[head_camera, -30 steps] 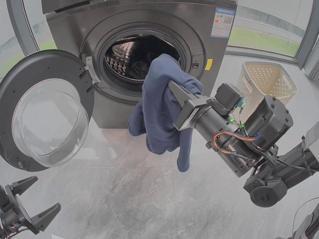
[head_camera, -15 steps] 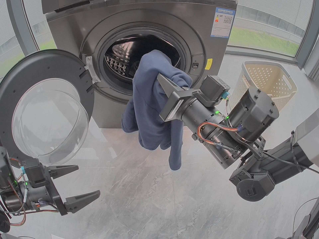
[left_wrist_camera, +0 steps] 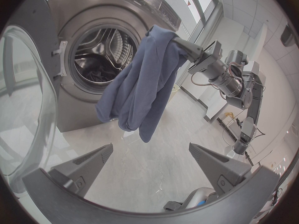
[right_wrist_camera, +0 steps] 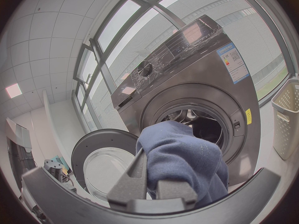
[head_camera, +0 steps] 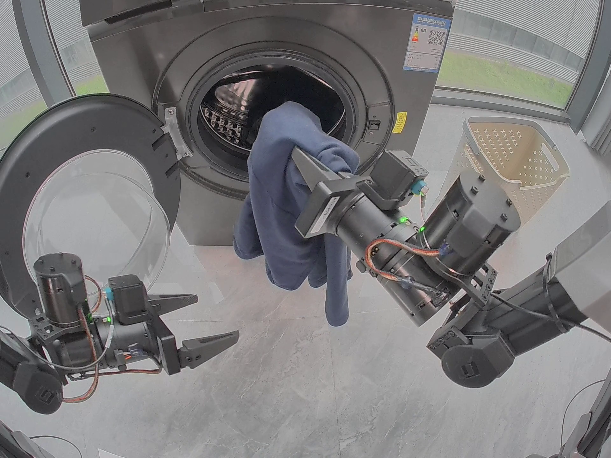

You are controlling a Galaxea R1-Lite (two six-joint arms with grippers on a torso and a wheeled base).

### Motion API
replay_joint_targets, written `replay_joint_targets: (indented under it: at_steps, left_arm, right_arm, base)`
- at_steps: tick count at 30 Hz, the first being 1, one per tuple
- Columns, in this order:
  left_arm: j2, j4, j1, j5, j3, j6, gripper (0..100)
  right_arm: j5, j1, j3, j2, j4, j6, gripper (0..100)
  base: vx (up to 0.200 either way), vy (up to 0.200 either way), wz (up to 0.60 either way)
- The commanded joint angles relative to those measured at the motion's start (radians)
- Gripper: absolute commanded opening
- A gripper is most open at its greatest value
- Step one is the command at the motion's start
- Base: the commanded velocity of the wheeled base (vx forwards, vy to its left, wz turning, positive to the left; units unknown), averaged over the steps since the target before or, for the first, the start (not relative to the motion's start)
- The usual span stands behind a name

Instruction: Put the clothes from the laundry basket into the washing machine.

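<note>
A dark blue garment (head_camera: 286, 211) hangs from my right gripper (head_camera: 305, 160), which is shut on its top fold just in front of the washing machine (head_camera: 267, 52) drum opening (head_camera: 267, 119). The cloth drapes down toward the floor (left_wrist_camera: 140, 87) (right_wrist_camera: 183, 159). Dark clothes lie inside the drum (left_wrist_camera: 96, 75). My left gripper (head_camera: 203, 326) is open and empty, low at the left below the open door (head_camera: 83, 205). The beige laundry basket (head_camera: 515, 154) stands to the right of the machine (right_wrist_camera: 285, 119).
The round glass door is swung fully open to the left, beside my left arm. Grey tiled floor (head_camera: 286, 376) lies open in front of the machine. Windows run behind the machine and basket.
My right gripper has carried the blue garment left and nearer the drum opening. My left arm has come further into view and moved right, its gripper staying open.
</note>
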Motion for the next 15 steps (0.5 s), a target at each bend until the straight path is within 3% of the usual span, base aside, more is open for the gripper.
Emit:
replay_joint_targets:
  at_steps: [1,15]
  left_arm:
    - [0.12,-0.003,-0.029,0.001,-0.062,-0.01,100]
    - [0.348,-0.086,-0.079,0.015,-0.214,-0.01,100]
  right_arm:
    - [-0.001,0.001,-0.001,0.017,-0.006,0.0,0]
    - [-0.003,0.012,0.006,0.015,-0.01,-0.001,0]
  base:
    - [0.0,0.0,0.0]
    - [0.0,0.0,0.0]
